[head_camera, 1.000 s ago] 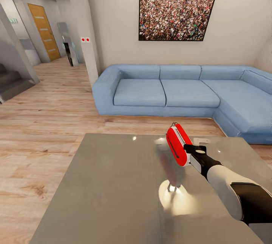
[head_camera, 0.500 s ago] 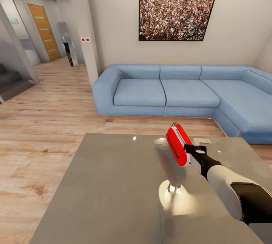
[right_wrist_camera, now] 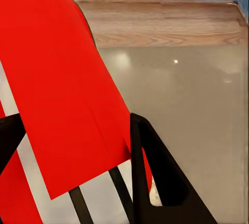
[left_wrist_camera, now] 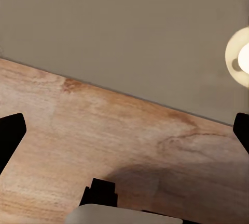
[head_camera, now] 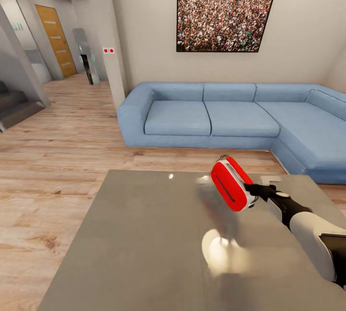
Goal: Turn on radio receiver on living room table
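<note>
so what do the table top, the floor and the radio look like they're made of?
Table: glossy grey, maybe glass or polished stone; it mirrors the lamp.
Floor: light wood planks, grain and knots visible.
Radio: smooth red with white edge, probably plastic; held in the right gripper.

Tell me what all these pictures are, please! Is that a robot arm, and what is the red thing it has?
Yes, it's a robot, drawn inside a computer simulation. The big picture comes from a camera on its head, looking down at a low grey table in a living room with a blue sofa and a crowd photo on the wall. The white and black arm belongs to the robot. Its right gripper, a two-fingered hand, holds the radio receiver, a small red box, lifted above the table. The other two pictures come from cameras near each gripper. The right one is so close that you see the radio's red face and a black finger. The left one looks down at the wood floor and the table's edge.
</note>
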